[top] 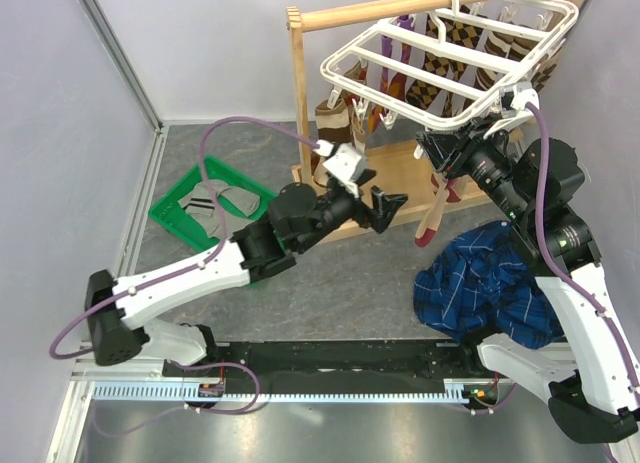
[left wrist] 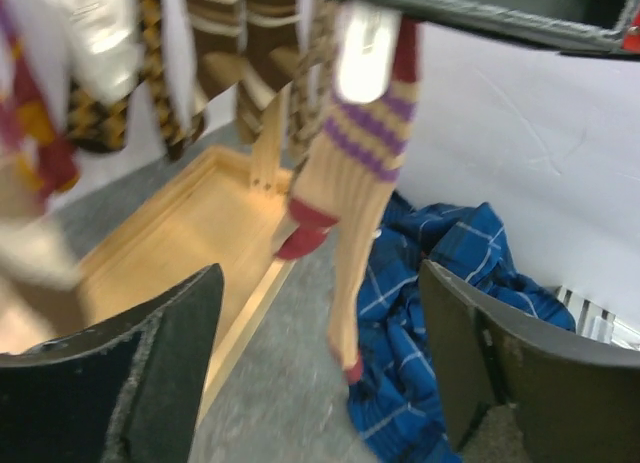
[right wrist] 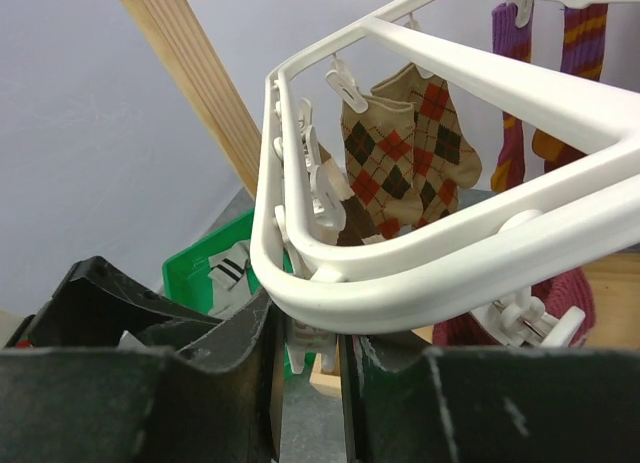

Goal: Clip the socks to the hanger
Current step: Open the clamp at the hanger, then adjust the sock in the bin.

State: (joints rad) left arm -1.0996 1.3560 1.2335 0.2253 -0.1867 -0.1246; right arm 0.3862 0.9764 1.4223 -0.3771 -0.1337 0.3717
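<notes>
Well, on the left a green basket [top: 170, 223] sits on the worktop [top: 350, 283] with grey socks [top: 215, 201] lying in it, not hung up yet. The left claw [top: 388, 207] is wide open and holds nothing. Just in front of it a tan sock [left wrist: 350, 193] with a red toe hangs down from the hanger [right wrist: 420, 273]. The right claw [right wrist: 308, 383] is almost closed and pinches a white clip [right wrist: 305, 338] under the hanger's rim. I cannot see how well the sock is clipped. If the claw lets go too early, the sock may slip and drop onto the blue cloth [top: 490, 278] below. If it tugs hard, the hanger could swing and tip.
</notes>
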